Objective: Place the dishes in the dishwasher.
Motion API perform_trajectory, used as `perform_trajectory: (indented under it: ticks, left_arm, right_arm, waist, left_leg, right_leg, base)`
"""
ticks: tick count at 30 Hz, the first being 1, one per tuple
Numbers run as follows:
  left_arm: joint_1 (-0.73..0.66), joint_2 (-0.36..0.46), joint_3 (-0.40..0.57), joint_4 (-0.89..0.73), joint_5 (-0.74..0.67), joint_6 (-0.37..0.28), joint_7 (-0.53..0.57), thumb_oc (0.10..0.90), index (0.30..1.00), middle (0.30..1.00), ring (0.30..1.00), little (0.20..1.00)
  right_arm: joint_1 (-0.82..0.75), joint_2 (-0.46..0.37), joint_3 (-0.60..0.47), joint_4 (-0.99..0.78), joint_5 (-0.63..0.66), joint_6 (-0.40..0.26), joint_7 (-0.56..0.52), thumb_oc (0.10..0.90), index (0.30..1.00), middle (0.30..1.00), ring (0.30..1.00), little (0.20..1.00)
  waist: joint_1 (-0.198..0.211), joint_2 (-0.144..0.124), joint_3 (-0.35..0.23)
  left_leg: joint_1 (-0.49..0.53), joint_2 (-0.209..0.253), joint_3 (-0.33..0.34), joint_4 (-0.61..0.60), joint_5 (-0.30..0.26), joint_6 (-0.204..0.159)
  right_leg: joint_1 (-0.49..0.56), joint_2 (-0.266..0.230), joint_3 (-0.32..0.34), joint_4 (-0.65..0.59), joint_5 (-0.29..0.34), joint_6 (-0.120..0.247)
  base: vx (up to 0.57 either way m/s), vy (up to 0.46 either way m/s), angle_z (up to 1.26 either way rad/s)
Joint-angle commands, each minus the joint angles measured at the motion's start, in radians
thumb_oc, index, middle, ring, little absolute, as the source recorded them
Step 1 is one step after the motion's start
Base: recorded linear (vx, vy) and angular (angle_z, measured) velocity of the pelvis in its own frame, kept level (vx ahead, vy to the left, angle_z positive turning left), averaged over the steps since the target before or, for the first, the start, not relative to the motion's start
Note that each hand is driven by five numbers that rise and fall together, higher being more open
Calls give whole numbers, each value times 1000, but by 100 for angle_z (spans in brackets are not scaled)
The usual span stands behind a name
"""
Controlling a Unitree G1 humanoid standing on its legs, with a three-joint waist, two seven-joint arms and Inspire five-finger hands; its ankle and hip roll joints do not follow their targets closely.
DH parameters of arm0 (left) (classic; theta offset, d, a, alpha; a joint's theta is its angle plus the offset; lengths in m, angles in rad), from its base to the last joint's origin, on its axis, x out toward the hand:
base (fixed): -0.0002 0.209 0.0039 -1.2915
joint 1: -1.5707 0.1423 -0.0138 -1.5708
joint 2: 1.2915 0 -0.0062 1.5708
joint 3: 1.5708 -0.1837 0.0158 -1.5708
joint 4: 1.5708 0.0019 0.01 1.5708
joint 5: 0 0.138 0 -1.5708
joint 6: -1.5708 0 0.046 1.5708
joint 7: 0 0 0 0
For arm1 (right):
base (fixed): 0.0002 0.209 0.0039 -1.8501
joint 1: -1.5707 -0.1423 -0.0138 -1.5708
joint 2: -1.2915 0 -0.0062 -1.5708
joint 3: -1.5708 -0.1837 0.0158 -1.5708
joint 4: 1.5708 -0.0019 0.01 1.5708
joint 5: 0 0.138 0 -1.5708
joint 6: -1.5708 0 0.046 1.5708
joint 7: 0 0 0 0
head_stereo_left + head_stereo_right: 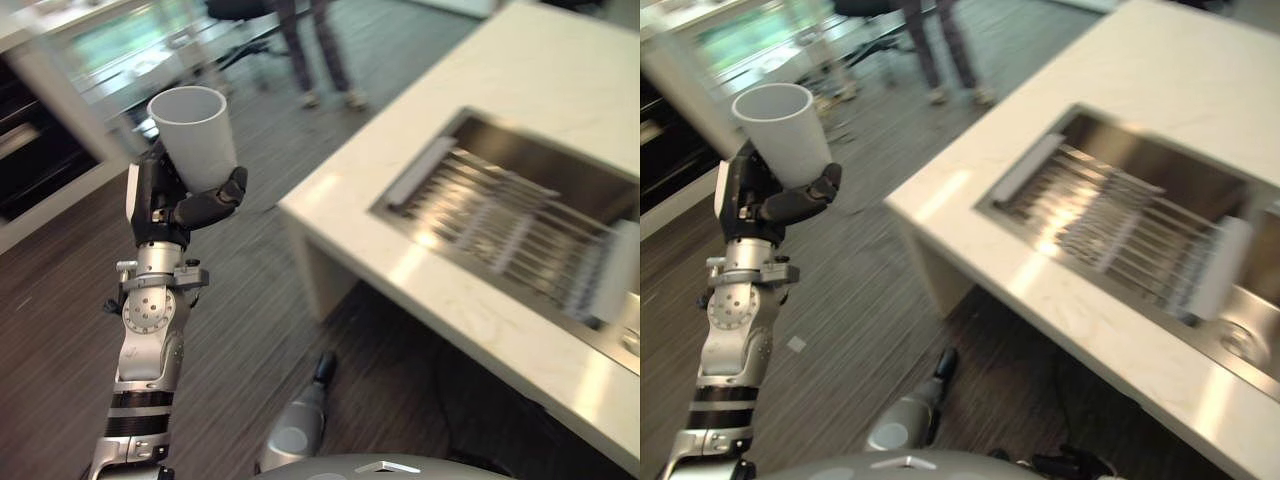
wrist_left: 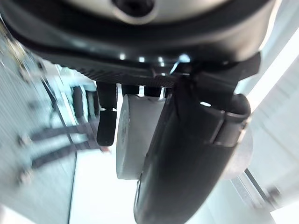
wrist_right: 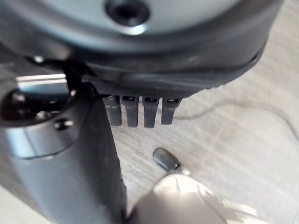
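A white cup stands upright, mouth up, in my left hand, which is raised over the wooden floor to the left of the counter. The fingers and thumb curl round its lower part. The left wrist view shows the cup close up, pressed between the thumb and the fingers. My right hand hangs low over the floor with its fingers straight and nothing in it. Part of my lower body appears as a dark tip at the bottom of the left eye view.
A white counter fills the right side, with a steel sink and its wire rack set into it. A person's legs stand at the top. Dark cabinets and a blurred glass-fronted unit lie at the far left.
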Motion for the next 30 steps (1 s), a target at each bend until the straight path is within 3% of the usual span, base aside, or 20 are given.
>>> perform_trajectory:
  ticks: [1, 2, 3, 6, 8, 10, 11, 14, 15, 16, 17, 18, 19, 20, 21, 22, 25, 26, 27, 30]
  left_arm:
    - [-32, 84, 108, -87, -12, -134, -33, 400, 300, 300, 300, 300]
    - [-14, 82, 127, -76, -1, -135, -35, 400, 300, 300, 300, 300]
    - [6, 82, 131, -72, -6, -138, -52, 400, 300, 300, 300, 300]
    - [20, 82, 129, -64, -3, -143, -60, 400, 300, 300, 300, 300]
    - [44, 88, 118, -63, -5, -146, -79, 400, 300, 300, 300, 300]
    - [70, 87, 114, -73, -2, -141, -93, 400, 300, 300, 300, 300]
    - [82, 85, 119, -83, 3, -141, -101, 400, 300, 300, 300, 300]
    - [93, 80, 112, -92, -1, -138, -113, 400, 300, 300, 300, 300]
    - [87, 79, 107, -92, 3, -140, -109, 400, 300, 300, 300, 300]
    - [87, 80, 107, -92, 3, -140, -109, 400, 300, 300, 300, 300]
    - [78, 87, 92, -85, 7, -150, -110, 400, 300, 300, 300, 300]
    - [40, 98, 38, -82, 7, -162, -111, 400, 300, 300, 300, 300]
    - [38, 99, 37, -79, 8, -163, -110, 400, 300, 300, 300, 300]
    - [9, 103, -7, -69, 5, -164, -113, 400, 300, 300, 300, 300]
    - [-21, 106, -55, -58, -3, -163, -122, 400, 300, 300, 300, 300]
    - [-48, 102, -108, -51, 3, -159, -128, 400, 300, 300, 300, 300]
    - [-63, 108, -133, -43, 9, -154, -129, 400, 300, 300, 300, 300]
    - [-93, 103, -180, -38, 16, -148, -132, 400, 300, 300, 300, 300]
    - [-81, 96, -193, -45, 37, -144, -135, 400, 300, 300, 300, 300]
    - [-79, 96, -192, -47, 37, -143, -136, 400, 300, 300, 300, 300]
  right_arm:
    - [18, 25, -17, 90, -51, 6, 13, 800, 900, 900, 900, 900]
    - [18, 22, -29, 92, -54, 7, 16, 800, 900, 900, 900, 900]
    - [30, 24, -47, 92, -49, 8, 25, 800, 900, 900, 900, 900]
    - [42, 28, -51, 88, -49, 2, 26, 800, 900, 900, 900, 900]
    - [56, 43, -79, 84, -33, 2, 27, 800, 900, 900, 900, 900]
    - [70, 55, -95, 90, -31, -1, 21, 800, 900, 900, 900, 900]
    - [74, 64, -106, 90, -32, -3, 22, 800, 900, 900, 900, 900]
    - [55, 70, -125, 82, -30, 0, 19, 800, 900, 900, 900, 900]
    - [54, 82, -124, 71, -26, -7, 19, 800, 900, 900, 900, 900]
    - [54, 82, -124, 71, -26, -7, 19, 800, 900, 900, 900, 900]
    - [44, 92, -116, 59, -24, -10, 30, 800, 900, 900, 900, 900]
    - [15, 99, -100, 62, 1, -8, 36, 800, 900, 900, 900, 900]
    - [14, 100, -101, 64, 1, -8, 36, 800, 900, 900, 900, 900]
    - [-1, 101, -105, 66, 31, -4, 37, 800, 900, 900, 900, 900]
    - [-10, 104, -101, 66, 61, -3, 39, 800, 900, 900, 900, 900]
    - [-23, 109, -95, 58, 91, -1, 38, 800, 900, 900, 900, 900]
    - [-28, 109, -87, 48, 92, 2, 45, 800, 900, 900, 900, 900]
    - [-34, 106, -72, 29, 97, 4, 43, 800, 900, 900, 900, 900]
    - [-34, 113, -45, 12, 83, 4, 40, 800, 900, 900, 900, 900]
    - [-34, 114, -44, 12, 83, 4, 40, 800, 900, 900, 900, 900]
  waist:
    - [-43, -17, -5]
    - [-44, -21, -11]
    - [-68, -28, -30]
    - [-82, -32, -46]
    - [-106, -32, -81]
    - [-118, -32, -102]
    - [-121, -33, -106]
    - [-113, -65, -97]
    - [-125, -79, -87]
    - [-126, -82, -87]
    - [-151, -93, -79]
    - [-186, -100, -63]
    - [-182, -99, -67]
    - [-198, -100, -54]
    - [-209, -97, -47]
    - [-205, -107, -40]
    - [-216, -109, -37]
    - [-230, -114, -33]
    - [-219, -129, -32]
    - [-219, -130, -32]
  left_leg:
    - [143, 171, -48, 68, 32, -30]
    - [172, 208, -7, 79, 29, -37]
    - [235, 279, 102, 84, 40, -54]
    - [263, 317, 159, 78, 70, -72]
    - [313, 357, 248, 54, 94, -96]
    - [307, 350, 255, 26, 82, -98]
    - [295, 342, 261, 24, 43, -90]
    - [264, 245, 174, 20, -54, -27]
    - [250, 206, 143, 18, -78, -1]
    - [249, 202, 142, 18, -79, 0]
    - [244, 170, 102, 15, -100, 18]
    - [249, 94, 10, 9, -109, 60]
    - [255, 98, -1, 8, -127, 53]
    - [248, 60, -41, 5, -103, 77]
    - [249, 34, -90, 5, -109, 91]
    - [244, 0, -140, 3, -109, 106]
    - [241, -9, -166, 3, -112, 109]
    - [241, -33, -222, 3, -101, 116]
    - [255, -52, -240, 7, -114, 125]
    - [256, -53, -240, 7, -115, 125]
  right_leg:
    - [9, -159, -12, -68, 131, 119]
    - [6, -180, -46, -65, 145, 121]
    - [2, -220, -106, -61, 173, 129]
    - [4, -239, -139, -61, 191, 138]
    - [1, -285, -202, -55, 234, 153]
    - [10, -316, -239, -53, 282, 187]
    - [18, -337, -255, -51, 294, 199]
    - [39, -433, -247, -1, 359, 242]
    - [34, -457, -213, 26, 387, 249]
    - [34, -461, -214, 28, 387, 250]
    - [11, -461, -101, 42, 400, 250]
    - [-52, -404, 197, 58, 356, 208]
    - [-52, -399, 217, 64, 343, 221]
    - [-90, -349, 347, 83, 317, 189]
    - [-105, -291, 424, 92, 263, 177]
    - [-91, -256, 418, 68, 256, 178]
    - [-97, -235, 415, 66, 246, 175]
    - [-117, -203, 468, 79, 250, 182]
    - [-82, -208, 457, 53, 268, 180]
    - [-79, -209, 456, 50, 269, 180]
  base:
    - [-197, 191, 127]
    - [-356, 344, 113]
    - [-246, 242, 146]
    - [-165, 214, 174]
    - [-150, 313, 137]
    - [-124, 464, 225]
    - [-78, 627, 195]
    - [52, 536, 45]
    - [15, 282, 57]
    - [28, 291, 91]
    - [149, 401, 105]
    - [207, 392, 86]
    - [230, 358, 109]
    - [203, 232, 190]
    - [252, 305, 188]
    - [204, 182, 124]
    - [129, 43, 129]
    - [177, 11, 141]
    - [177, 11, 141]
    - [46, -13, 116]
